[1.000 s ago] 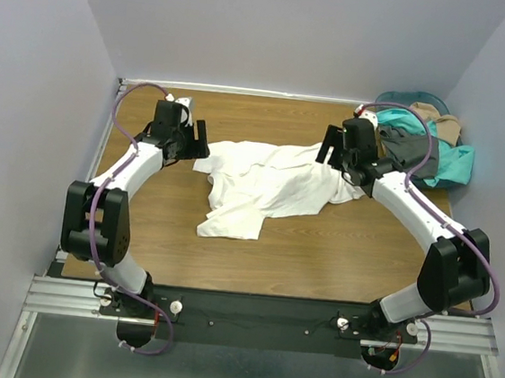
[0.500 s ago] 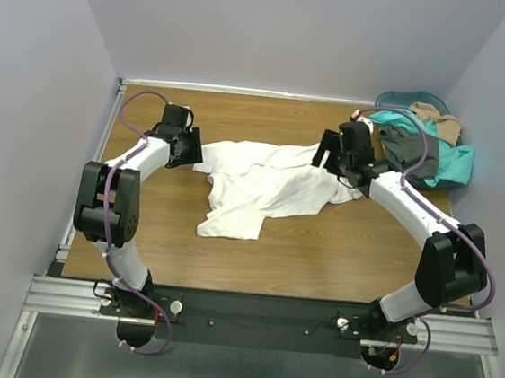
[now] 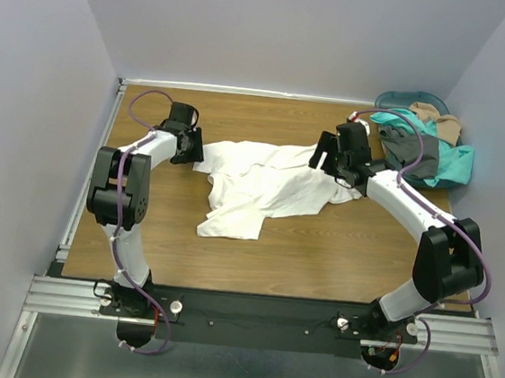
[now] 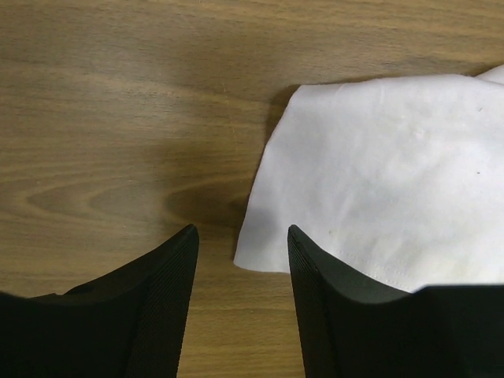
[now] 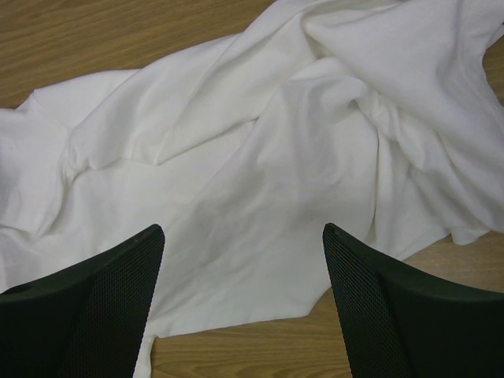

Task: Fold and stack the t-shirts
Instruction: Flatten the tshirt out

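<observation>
A large white t-shirt (image 3: 266,186) lies crumpled in the middle of the wooden table (image 3: 336,252). My left gripper (image 3: 193,152) sits low at the shirt's far-left corner. In the left wrist view that corner of the white t-shirt (image 4: 378,165) lies flat just ahead of the left gripper (image 4: 242,236), whose jaws stand open with the corner reaching between their tips. My right gripper (image 3: 326,156) hovers over the shirt's right side, and in its wrist view the right gripper (image 5: 242,232) is wide open above the rumpled white t-shirt (image 5: 260,165). Teal (image 3: 454,163), dark grey (image 3: 410,150) and tan (image 3: 442,124) t-shirts are heaped at the back right.
A round teal basket (image 3: 401,99) stands in the back right corner under the heap of shirts. Grey walls close in the table on the left, back and right. Bare wood (image 4: 118,118) lies left of the shirt's corner.
The left arm has swung its elbow up and inward, bringing the gripper down to the shirt's left corner while its jaws narrowed. The right gripper drifted slightly left over the shirt.
</observation>
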{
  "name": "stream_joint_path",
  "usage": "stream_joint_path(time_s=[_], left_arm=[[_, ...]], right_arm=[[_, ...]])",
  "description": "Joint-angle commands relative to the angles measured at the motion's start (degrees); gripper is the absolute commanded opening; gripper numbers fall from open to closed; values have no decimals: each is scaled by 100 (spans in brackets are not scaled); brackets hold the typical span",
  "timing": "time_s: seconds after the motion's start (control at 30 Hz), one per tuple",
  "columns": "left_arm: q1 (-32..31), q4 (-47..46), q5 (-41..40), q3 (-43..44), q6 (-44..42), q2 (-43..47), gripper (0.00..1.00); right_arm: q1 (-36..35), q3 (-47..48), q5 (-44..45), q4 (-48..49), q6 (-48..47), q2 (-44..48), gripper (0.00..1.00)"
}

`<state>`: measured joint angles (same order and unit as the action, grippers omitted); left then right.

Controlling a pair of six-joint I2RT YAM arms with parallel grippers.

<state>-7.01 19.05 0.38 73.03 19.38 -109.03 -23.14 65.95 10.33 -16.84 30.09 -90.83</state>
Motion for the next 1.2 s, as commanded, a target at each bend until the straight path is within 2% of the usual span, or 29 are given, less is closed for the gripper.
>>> stream_joint_path(time_s=[0.0, 0.37, 0.47, 0.5, 0.57, 0.6, 0.7, 0.9, 1.17], left_arm=[[-64, 125, -170, 158, -118, -144, 56], [-205, 240, -293, 36, -180, -223, 51], [-214, 240, -206, 53, -224, -372, 45], [-222, 248, -136, 53, -232, -399, 39], [-231, 222, -65, 53, -241, -443, 33], [-240, 170, 153, 44, -250, -443, 21], [-231, 108, 330, 79, -250, -426, 0], [-21, 126, 506, 536, -40, 136, 0], [261, 29, 893, 914, 347, 962, 0]], right_arm=[[11, 102, -92, 67, 138, -49, 88], [20, 67, -66, 76, 217, -75, 88], [11, 76, -31, 67, 217, -84, 88], [11, 76, -13, 76, 191, -84, 88], [11, 84, 39, 76, 173, -93, 88], [20, 93, 66, 76, 130, -93, 88], [11, 119, 250, 76, -11, -119, 88], [28, 374, 567, 76, -441, -435, 87], [55, 1077, 479, 199, -995, -1130, 76]])
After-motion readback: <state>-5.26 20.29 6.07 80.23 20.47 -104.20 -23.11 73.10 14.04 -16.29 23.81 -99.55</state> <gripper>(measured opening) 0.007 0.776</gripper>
